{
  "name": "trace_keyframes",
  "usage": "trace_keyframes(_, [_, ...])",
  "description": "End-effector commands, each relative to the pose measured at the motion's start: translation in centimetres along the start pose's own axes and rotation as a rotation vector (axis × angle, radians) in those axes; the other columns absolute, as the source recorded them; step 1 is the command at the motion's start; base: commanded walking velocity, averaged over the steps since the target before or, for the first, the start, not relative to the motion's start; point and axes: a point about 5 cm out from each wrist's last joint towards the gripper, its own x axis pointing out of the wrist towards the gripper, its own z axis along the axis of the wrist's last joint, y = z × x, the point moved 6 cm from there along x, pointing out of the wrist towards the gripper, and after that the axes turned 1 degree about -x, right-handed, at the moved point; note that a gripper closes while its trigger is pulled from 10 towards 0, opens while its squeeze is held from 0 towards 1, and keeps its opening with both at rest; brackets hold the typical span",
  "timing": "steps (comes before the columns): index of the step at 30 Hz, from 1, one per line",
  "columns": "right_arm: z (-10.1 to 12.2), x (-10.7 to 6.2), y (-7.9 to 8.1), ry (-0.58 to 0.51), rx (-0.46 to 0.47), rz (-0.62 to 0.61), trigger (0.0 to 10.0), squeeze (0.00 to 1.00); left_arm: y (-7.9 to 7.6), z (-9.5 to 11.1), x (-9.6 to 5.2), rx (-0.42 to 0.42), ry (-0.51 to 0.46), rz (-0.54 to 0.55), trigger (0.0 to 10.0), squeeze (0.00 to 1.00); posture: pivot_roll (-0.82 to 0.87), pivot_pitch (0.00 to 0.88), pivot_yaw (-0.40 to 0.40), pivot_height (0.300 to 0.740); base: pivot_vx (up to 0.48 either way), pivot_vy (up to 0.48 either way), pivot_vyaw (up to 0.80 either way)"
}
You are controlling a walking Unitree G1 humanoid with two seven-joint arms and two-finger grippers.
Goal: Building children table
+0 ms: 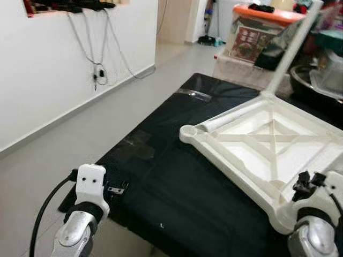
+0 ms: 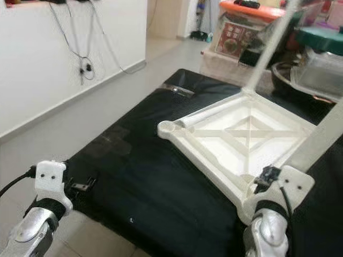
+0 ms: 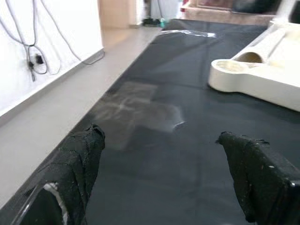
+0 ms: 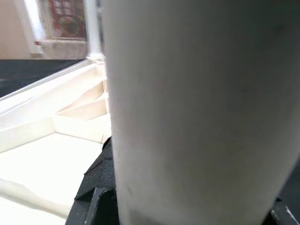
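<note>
— Is it bright in here?

— Yes, soft and even. The black mat (image 1: 177, 176) has shiny pale patches.

— Anything fuzzy?

— The white leg (image 4: 197, 112) pressed close between the right fingers is a big blur. The left fingers (image 3: 82, 164) look sharp, but the mat beyond them is soft.

— Dark shadows?

— None strong.

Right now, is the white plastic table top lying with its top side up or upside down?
Upside down. The white plastic table top shows its ribbed underside with crossing braces, and a white round leg stands up from its far corner.
</note>
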Motion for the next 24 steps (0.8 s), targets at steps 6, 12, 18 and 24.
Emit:
trace_keyframes(6, [2.5,0.5,4.7,-0.085,0.070,0.323,10.0,1.00,-0.1,0.0,0.1,0.002,0.010,-0.001,10.0,0.00,0.18,0.000,-0.094,0.740,0.000,0.000,0.00])
trace_keyframes(12, [6.5,1.8,4.6,-0.200,0.027,0.647,10.0,0.00,-0.4,0.1,0.3,-0.002,0.006,-0.009,10.0,0.00,0.17,0.000,-0.103,0.740,0.000,0.000,0.00])
trace_keyframes(18, [2.2,0.6,6.9,-0.034,-0.011,0.970,10.0,0.00,-0.7,0.1,0.5,-0.011,0.006,-0.015,10.0,0.00,0.18,0.000,-0.097,0.740,0.000,0.000,0.00])
trace_keyframes(24, [0.4,7.0,4.4,0.029,0.009,0.476,0.0,0.00,-0.5,0.2,0.4,-0.009,-0.002,-0.005,10.0,0.00,0.20,0.000,-0.119,0.740,0.000,0.000,0.00])
